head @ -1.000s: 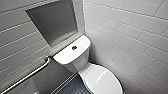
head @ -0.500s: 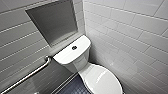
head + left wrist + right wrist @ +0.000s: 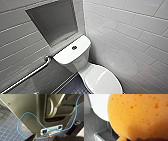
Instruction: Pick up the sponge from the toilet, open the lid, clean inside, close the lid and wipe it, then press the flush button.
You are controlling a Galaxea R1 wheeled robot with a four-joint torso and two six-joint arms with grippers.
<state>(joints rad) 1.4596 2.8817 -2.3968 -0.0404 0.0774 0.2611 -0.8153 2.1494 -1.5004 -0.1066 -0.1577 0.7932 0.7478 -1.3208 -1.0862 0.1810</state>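
Grey tiled walls [image 3: 130, 37] | glossy white toilet [image 3: 100, 80], lid shut | porous orange sponge [image 3: 140, 116] | held in the right jaws

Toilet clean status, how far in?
Looks done: pickup. The sponge is off the toilet, close up at the right wrist camera. In hand: the sponge, in the right gripper. Probably left, judging by the shut lid: open, clean inside, close, wipe, then the flush button on the tank.
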